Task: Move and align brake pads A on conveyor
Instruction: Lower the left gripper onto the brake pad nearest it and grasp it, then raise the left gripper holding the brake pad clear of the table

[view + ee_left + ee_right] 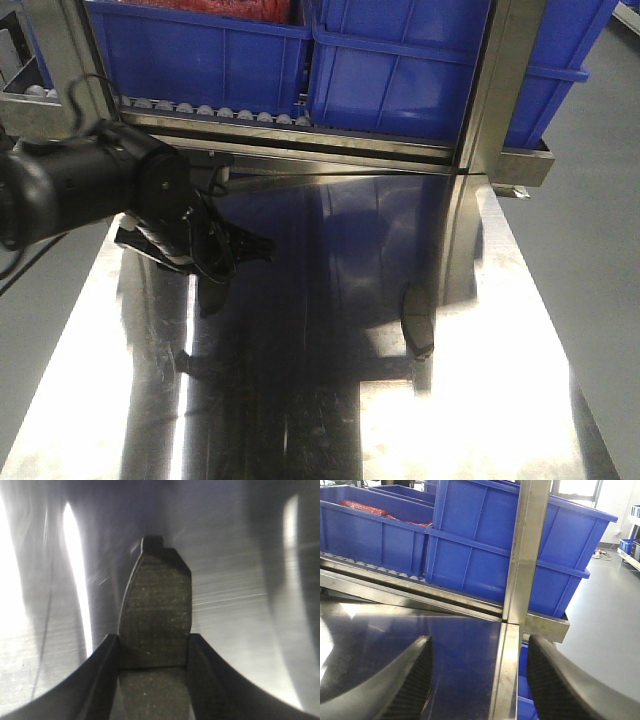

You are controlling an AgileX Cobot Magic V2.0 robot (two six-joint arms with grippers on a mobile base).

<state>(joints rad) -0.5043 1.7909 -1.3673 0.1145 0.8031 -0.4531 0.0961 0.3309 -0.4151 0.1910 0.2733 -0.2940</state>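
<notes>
Shiny steel table (330, 400) fills the front view, w/ hard glare strips L and R and a dark bluish reflection down the middle. At its far edge is a roller rack (200, 110) carrying blue bins (400, 60). A steel post (522, 550) stands in front of the bins, seen close from the right wrist cam. One bin holds red stuff (365, 507), too small to ID.

The black left arm (80, 180) extends in from the L side, low over the table. The left gripper (154, 640) is clamped on a brake pad (157, 600). Its fingers (100, 680) press the pad's two long edges, w/ the grey-brown speckled face toward the cam and a black backing tab at the far end. The pad points away from the wrist over bare steel; it's held clear of the table.

The right gripper (479, 642) is spread wide, nothing betw. its ribbed fingers (410, 685). It hangs over the table's R edge, facing the rack.

A small dark curved object (418, 322) lies on the table R of centre, well apart from the left gripper. It's too dim to say whether it's another pad.
</notes>
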